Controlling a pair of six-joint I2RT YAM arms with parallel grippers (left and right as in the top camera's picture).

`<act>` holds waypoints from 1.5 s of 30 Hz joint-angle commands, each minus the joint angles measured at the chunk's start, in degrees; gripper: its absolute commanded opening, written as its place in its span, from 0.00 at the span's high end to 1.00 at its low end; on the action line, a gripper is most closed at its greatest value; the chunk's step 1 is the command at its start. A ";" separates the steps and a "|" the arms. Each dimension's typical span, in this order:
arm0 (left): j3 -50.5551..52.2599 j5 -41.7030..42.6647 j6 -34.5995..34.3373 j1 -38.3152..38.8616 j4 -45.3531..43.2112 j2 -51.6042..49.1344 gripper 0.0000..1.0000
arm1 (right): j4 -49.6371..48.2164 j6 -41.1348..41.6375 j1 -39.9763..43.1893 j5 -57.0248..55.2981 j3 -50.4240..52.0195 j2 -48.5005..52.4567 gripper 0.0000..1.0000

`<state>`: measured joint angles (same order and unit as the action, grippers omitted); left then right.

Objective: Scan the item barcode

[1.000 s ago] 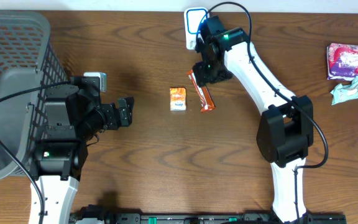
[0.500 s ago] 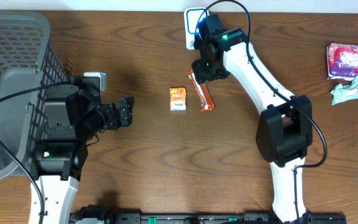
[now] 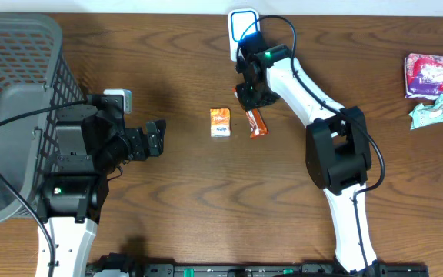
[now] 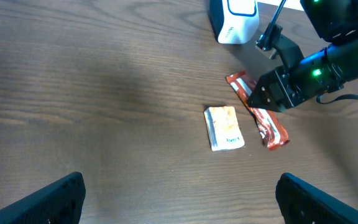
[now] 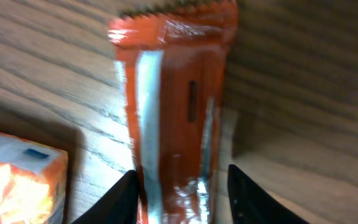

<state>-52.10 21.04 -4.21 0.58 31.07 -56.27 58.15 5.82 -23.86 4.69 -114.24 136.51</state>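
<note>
An orange-red snack bar lies flat on the wooden table, its silver seam up in the right wrist view. My right gripper is down over the bar's far end, jaws straddling it. The left finger touches the wrapper's edge. A gap shows beside the right finger, so the gripper is open. A white and blue scanner stands just behind it. My left gripper hovers wide open to the left, holding nothing, and looks at the bar.
A small orange and white box lies just left of the bar, also in the right wrist view. A grey mesh basket fills the far left. Two snack packs lie at the right edge.
My right gripper has shifted left and lowered onto the bar's far end, its jaws narrowing around it. The left arm has not moved.
</note>
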 commanded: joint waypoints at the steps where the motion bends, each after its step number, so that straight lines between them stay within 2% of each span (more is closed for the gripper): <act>1: 0.26 0.31 0.76 -0.20 -0.09 -0.22 0.03 | -1.01 1.03 -0.42 0.39 0.04 0.50 0.60; 9: 0.26 0.31 0.76 -0.20 -0.09 -0.22 0.03 | -2.05 1.64 -0.61 1.66 0.04 1.57 0.60; 10: 0.26 0.31 0.76 -0.20 -0.09 -0.22 0.03 | -2.10 1.64 -0.61 1.68 0.04 2.12 0.62; 13: 0.26 0.31 0.76 -0.20 -0.09 -0.22 0.03 | -2.01 1.84 -0.63 1.86 0.04 3.13 0.78; 16: 0.26 0.31 0.76 -0.20 -0.09 -0.22 0.03 | -1.99 1.84 -0.63 1.88 0.04 3.34 0.91; 20: 0.26 0.31 0.76 -0.20 -0.09 -0.22 0.03 | -1.97 1.84 -0.61 1.84 -0.28 3.13 0.98; 25: 0.26 0.31 0.76 -0.20 -0.09 -0.22 0.03 | -0.96 1.81 -0.50 -0.46 -1.01 1.79 0.99; 31: 0.26 0.31 0.76 -0.20 -0.09 -0.22 0.03 | 0.07 1.81 -2.01 -15.74 -1.27 -0.52 0.99; 45: 0.26 0.31 0.76 -0.20 -0.09 -0.22 0.03 | -0.04 2.56 -7.93 -32.72 -1.25 -0.52 0.99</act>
<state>-52.10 21.04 -4.21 0.58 31.07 -56.27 58.02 7.40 -30.06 -20.18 -114.83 137.21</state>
